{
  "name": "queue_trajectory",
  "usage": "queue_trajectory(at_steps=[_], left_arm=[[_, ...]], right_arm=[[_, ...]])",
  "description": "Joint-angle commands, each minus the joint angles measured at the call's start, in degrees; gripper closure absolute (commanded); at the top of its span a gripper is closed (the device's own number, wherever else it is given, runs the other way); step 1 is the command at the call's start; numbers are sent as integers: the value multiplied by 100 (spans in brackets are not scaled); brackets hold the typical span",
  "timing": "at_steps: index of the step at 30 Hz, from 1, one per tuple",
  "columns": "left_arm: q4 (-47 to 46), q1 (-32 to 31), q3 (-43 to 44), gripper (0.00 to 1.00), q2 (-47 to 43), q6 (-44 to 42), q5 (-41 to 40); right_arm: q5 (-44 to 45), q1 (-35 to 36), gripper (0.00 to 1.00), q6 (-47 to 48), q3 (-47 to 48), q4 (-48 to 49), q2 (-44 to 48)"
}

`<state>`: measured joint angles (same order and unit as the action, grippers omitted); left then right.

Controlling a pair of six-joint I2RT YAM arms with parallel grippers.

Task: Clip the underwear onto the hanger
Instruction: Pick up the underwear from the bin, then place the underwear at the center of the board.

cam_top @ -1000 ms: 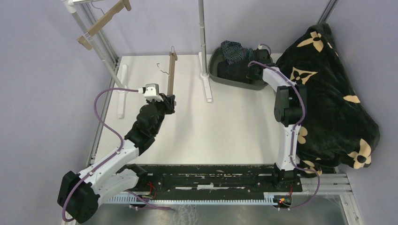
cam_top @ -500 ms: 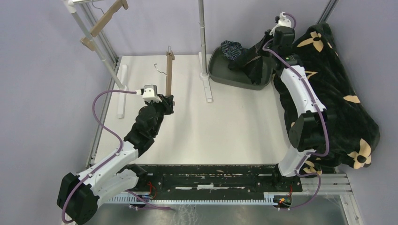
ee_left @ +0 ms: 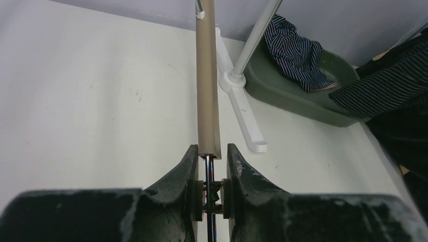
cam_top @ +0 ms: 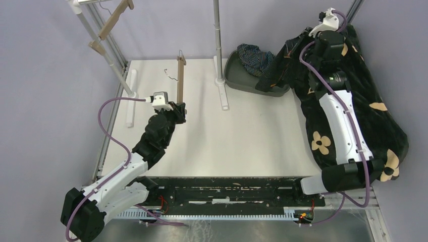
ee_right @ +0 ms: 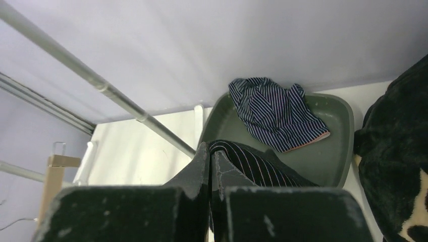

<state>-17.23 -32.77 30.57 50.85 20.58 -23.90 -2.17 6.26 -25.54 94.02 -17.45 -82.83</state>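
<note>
A wooden hanger (cam_top: 179,78) stands on end over the table, its bar (ee_left: 208,91) running away from my left gripper (ee_left: 208,166). That gripper (cam_top: 180,107) is shut on the hanger's metal spring clip, a pad pressing each side. High over the right end of the green bin (cam_top: 242,80), my right gripper (cam_top: 304,40) is shut on the black pinstriped underwear (cam_top: 275,68). The cloth (ee_right: 252,164) hangs from the right gripper (ee_right: 211,151) down to the bin's rim. The navy striped underwear (cam_top: 252,53) lies in the bin (ee_right: 333,151), also seen as navy cloth (ee_right: 275,113) below.
A big black blanket with tan flowers (cam_top: 363,111) is heaped along the right side under the right arm. A grey rack pole (cam_top: 218,40) rises from a white foot (cam_top: 222,96) between hanger and bin. A second wooden hanger (cam_top: 111,25) hangs on the rail at back left.
My right arm has swung up and back to the right, lifting the black underwear out of the bin. The left arm and hanger have barely moved.
</note>
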Motion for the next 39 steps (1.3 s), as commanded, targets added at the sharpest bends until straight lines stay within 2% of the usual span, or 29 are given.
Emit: queue_trajectory(at_steps=[1,22,33,39], left_arm=[[-144,-18,184,97,-213,91,-92],[57,-19,194,97,-422,85,-183],[174,-20,230,97,-475,113,-158],[186,-17,230,97,-459,122,-142]], right_arm=[[-105,-15,100,-51,-28,91,451],[-1335,53,100,-175,-930,-174,1175],[-1323,127,100,-102,-1067,-840,1626],[-1328,154,99,-92,-1356,-834,1677]])
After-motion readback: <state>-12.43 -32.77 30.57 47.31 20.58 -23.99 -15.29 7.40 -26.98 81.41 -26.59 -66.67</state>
